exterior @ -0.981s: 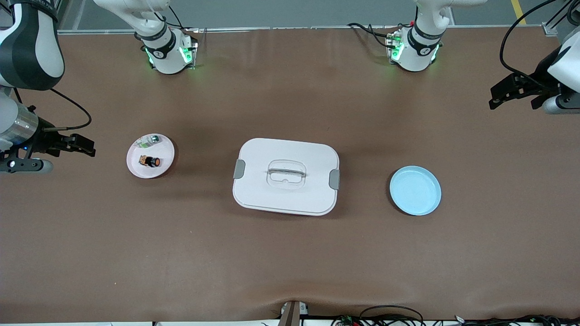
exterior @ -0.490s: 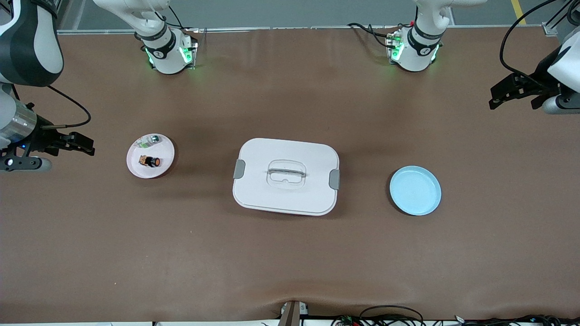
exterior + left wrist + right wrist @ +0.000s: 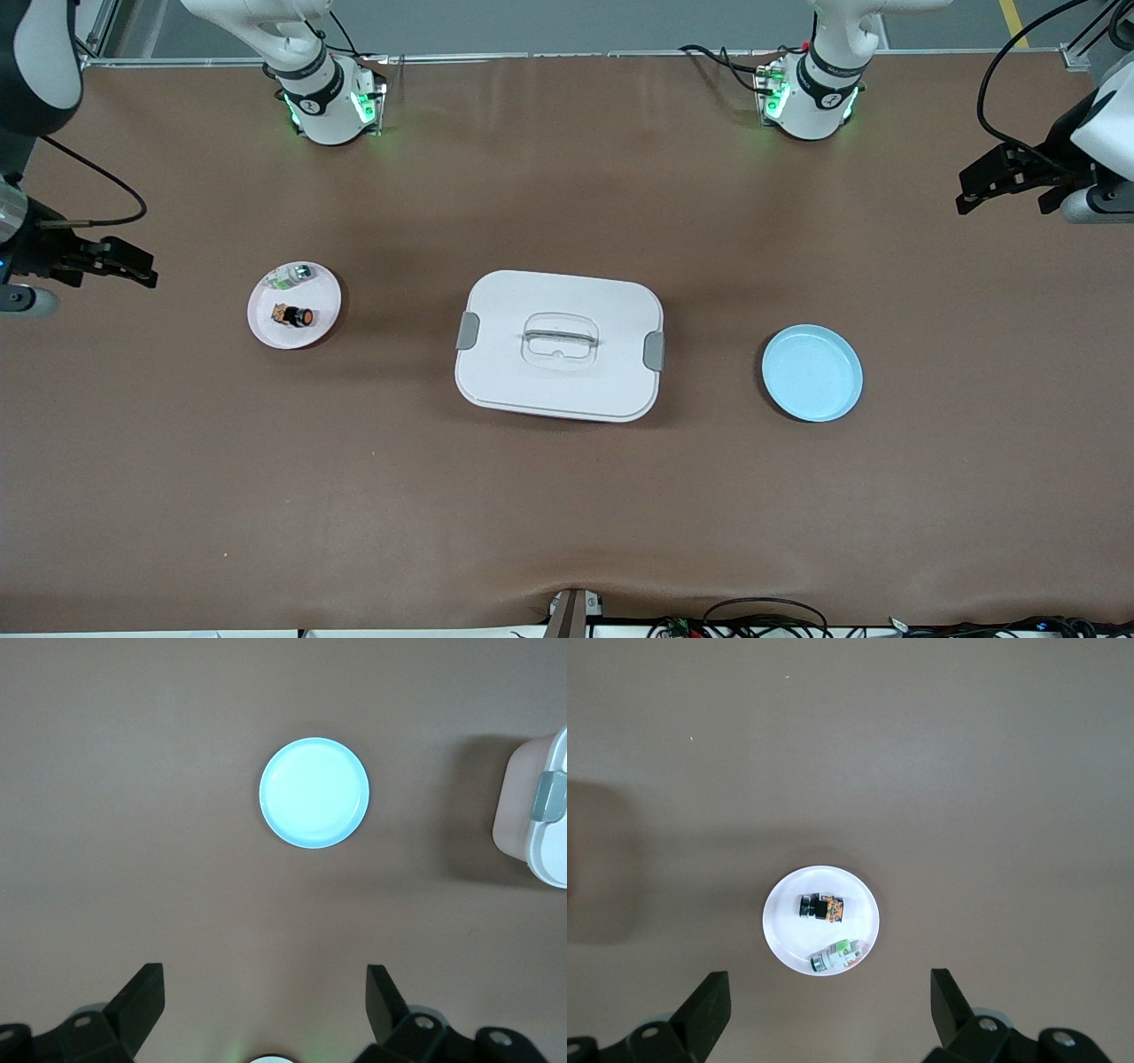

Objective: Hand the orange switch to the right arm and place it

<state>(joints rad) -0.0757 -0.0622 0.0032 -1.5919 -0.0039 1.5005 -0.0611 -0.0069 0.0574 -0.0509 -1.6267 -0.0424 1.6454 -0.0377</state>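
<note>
Switch (image 3: 294, 315) unlabelled on white plate (image 3: 320, 329)

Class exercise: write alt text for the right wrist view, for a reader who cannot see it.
A small round white plate on a brown table holds the tiny black orange-capped switch, lying beside a small clear greenish-silver part. The open right gripper hangs empty above the table.

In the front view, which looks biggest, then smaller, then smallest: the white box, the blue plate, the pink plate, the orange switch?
1. White box
2. Blue plate
3. Pink plate, only slightly smaller than the blue one
4. Orange switch, tiny, lying on the pink plate
</note>
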